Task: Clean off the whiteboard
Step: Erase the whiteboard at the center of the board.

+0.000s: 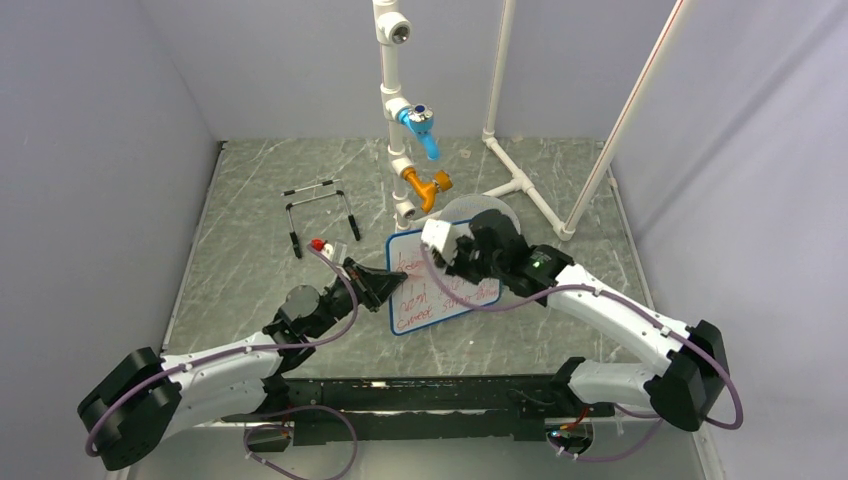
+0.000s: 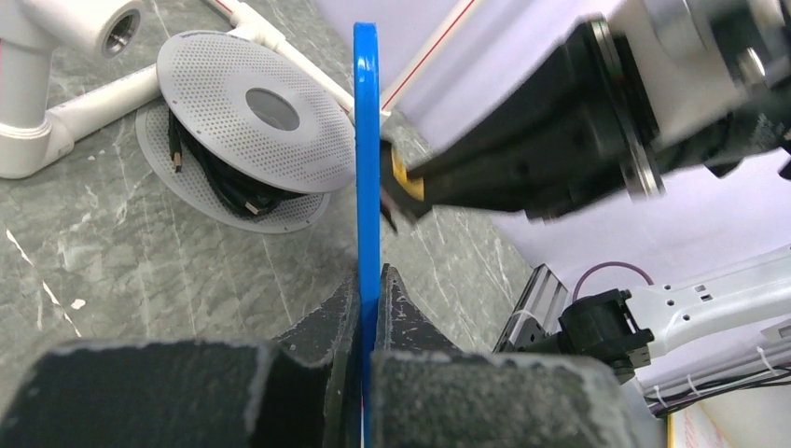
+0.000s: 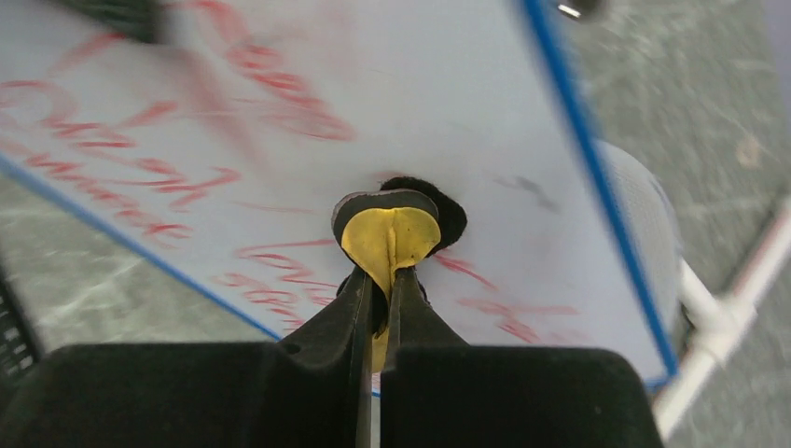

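Pale lavender-grey walls (image 1: 100, 110) close in the work space on three sides. Between them lies the counter (image 1: 250, 200), a grey-green marbled surface crossed by pale scratch-like veins. A white PVC pipe frame (image 1: 392, 90) rises from its far part, with slanted pipes running up to the right.

The whiteboard (image 1: 432, 300) sits at the middle of the counter, between the two arms. It has a thin blue frame and carries lines of red handwriting. It appears to be lifted and tilted, though whether any edge touches the counter cannot be told. Just behind it is a round grey perforated spool (image 2: 252, 112) with black cable wound between its two discs. To the left, well apart, stands a black wire stand (image 1: 320, 215).

The left hand (image 2: 367, 280) is clamped on the whiteboard's blue edge, one finger on each face. The right hand (image 3: 378, 275) is closed on a small yellow eraser pad (image 3: 390, 231) with a black felt face, which is pressed against the written side of the board amid the red lines.

On the pipe frame sit a blue valve (image 1: 420, 125) and, lower, an orange valve (image 1: 428, 186).
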`<state>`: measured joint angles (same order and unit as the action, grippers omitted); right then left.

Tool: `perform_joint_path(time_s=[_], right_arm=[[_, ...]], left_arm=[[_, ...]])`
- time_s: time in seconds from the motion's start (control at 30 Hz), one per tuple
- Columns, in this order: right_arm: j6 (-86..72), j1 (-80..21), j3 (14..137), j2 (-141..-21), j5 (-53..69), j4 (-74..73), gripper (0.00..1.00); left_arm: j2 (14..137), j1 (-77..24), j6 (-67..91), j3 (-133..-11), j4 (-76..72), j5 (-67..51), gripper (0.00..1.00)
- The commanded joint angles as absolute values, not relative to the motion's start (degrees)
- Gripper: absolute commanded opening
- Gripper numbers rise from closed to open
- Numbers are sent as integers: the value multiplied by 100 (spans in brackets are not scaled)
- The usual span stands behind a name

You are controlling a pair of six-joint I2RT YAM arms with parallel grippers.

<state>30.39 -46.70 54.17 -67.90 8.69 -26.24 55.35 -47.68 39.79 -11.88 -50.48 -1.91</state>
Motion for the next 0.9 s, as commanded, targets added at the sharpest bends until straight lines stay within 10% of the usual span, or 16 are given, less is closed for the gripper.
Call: perform_joint_path(time_s=[0.0, 0.3, 0.53, 0.87], right_arm=[[2559, -4029, 5645, -6691, 302, -1888, 0], [3618, -4967, 5819, -7201, 2144, -3036, 0], [2760, -4364, 5739, -7190, 267, -2003, 0], [3623, -4785, 5763, -7510, 1847, -2929, 0]], left_arm=[[5496, -4870, 4394, -1093, -5789, -796, 0], [5666, -4875, 4489, -1224, -5763, -948, 0], [5896, -4870, 4688, -1153, -5962, -1028, 0], [6188, -4817, 4827, -1181, -6064, -1062, 0]])
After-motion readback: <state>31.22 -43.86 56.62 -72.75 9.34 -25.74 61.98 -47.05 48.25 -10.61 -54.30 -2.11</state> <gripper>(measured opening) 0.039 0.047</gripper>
